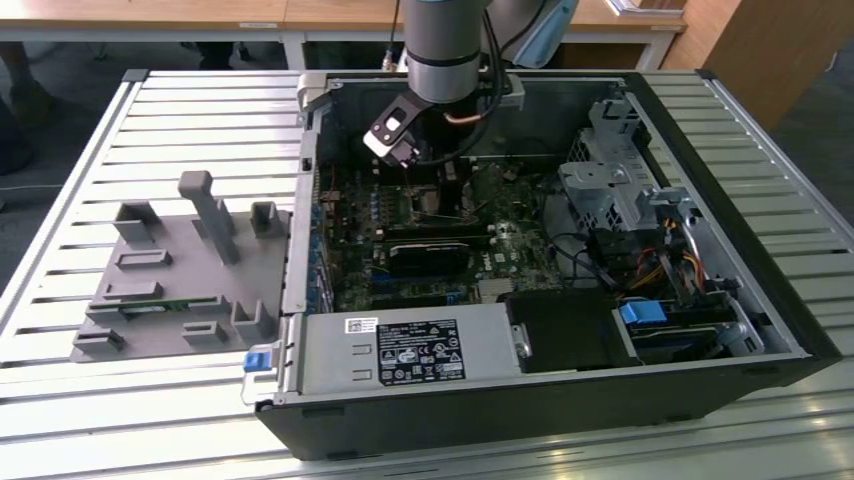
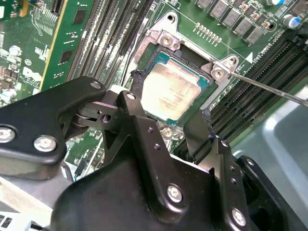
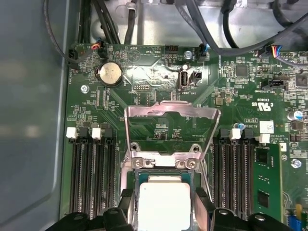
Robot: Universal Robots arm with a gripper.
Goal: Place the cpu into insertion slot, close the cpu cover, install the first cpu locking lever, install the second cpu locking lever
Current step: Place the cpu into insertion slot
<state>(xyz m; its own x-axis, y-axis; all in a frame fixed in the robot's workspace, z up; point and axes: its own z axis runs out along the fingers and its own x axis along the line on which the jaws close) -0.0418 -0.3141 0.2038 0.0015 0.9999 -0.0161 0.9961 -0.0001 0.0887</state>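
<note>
The cpu (image 2: 175,89), a small square chip with a pale metal top, lies in the insertion slot (image 2: 166,39) on the green board. My gripper (image 2: 170,96) straddles it, and its black fingers (image 2: 204,120) hang open beside two opposite edges of the chip. In the first wrist view the cpu (image 3: 163,202) sits between the same fingers (image 3: 126,204), inside the silvery slot rim (image 3: 161,163). The cpu cover (image 3: 171,108) stands swung up and open on the hinge side. A thin metal locking lever (image 2: 269,89) juts out beside the socket. The arm (image 1: 441,50) reaches down into the computer case.
Long black memory slots (image 3: 91,178) flank the socket, with the green back of a graphics card beyond one set. The graphics card (image 1: 427,255), power supply (image 1: 400,350) and drive cage (image 1: 614,190) fill the case. A grey fixture (image 1: 174,270) lies on the slatted table.
</note>
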